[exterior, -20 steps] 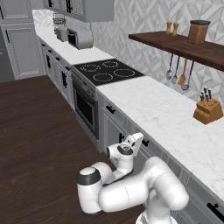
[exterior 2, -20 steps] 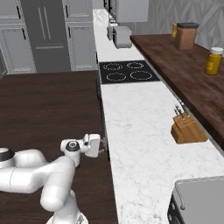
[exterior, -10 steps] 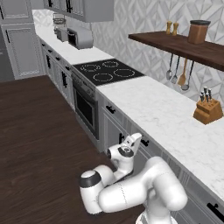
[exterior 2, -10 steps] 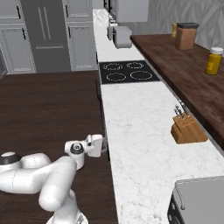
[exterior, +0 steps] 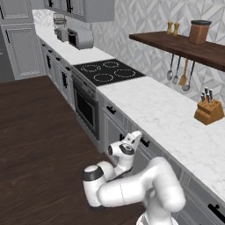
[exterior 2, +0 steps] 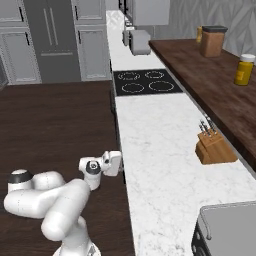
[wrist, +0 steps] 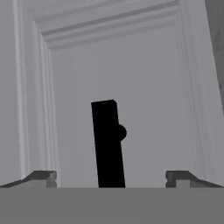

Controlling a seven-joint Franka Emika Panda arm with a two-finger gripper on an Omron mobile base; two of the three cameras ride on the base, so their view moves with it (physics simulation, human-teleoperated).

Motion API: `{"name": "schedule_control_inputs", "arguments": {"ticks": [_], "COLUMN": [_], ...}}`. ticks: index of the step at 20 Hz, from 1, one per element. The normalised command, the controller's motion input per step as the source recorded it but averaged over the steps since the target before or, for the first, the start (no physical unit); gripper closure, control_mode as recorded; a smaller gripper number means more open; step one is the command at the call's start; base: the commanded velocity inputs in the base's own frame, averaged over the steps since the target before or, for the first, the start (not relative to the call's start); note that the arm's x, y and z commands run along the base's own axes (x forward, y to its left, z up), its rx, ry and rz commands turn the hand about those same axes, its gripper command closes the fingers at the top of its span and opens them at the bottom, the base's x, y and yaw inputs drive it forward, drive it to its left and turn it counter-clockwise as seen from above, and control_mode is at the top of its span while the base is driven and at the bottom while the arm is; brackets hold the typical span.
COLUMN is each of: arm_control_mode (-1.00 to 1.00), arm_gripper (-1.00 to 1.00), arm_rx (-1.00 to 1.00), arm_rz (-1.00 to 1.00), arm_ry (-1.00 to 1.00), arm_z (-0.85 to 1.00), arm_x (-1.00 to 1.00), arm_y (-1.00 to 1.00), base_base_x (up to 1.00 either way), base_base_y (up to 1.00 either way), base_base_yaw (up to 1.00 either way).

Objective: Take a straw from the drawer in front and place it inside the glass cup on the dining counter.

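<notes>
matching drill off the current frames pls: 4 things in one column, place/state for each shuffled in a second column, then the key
Things:
1. knife block
2. black bar handle
3. cooktop
4. yellow jar

Places or states:
A. on the dark wooden shelf
B. straight ahead of the open gripper, on the panelled drawer front
C. set flush in the white counter, four rings
D. standing on the white counter, holding knives

Pairs: 1-D, 2-B, 3-C, 4-A

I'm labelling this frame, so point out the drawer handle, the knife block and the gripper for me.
drawer handle (wrist: 108, 144), hand view, middle of the black bar.
knife block (exterior 2: 214, 151), right base view, side of the wooden block.
gripper (wrist: 111, 177), hand view, midway between the two fingers.
</notes>
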Motion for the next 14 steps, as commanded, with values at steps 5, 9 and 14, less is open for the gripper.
{"name": "schedule_control_inputs", "arguments": {"ticks": [5, 9, 14], "arm_control_mode": [-1.0, -1.0, -1.0], "arm_gripper": [-1.0, -1.0, -1.0], "arm_rx": [0.0, 0.0, 0.0], "arm_rz": [0.0, 0.0, 0.0], "arm_ry": [0.0, 0.05, 0.1], "arm_z": [-0.22, -0.64, -0.91], "arm_x": [0.37, 0.35, 0.28], "arm_y": [-0.19, -0.37, -0.45], "base_base_x": [0.0, 0.0, 0.0], "base_base_y": [0.0, 0.0, 0.0], "base_base_yaw": [0.0, 0.0, 0.0]}}
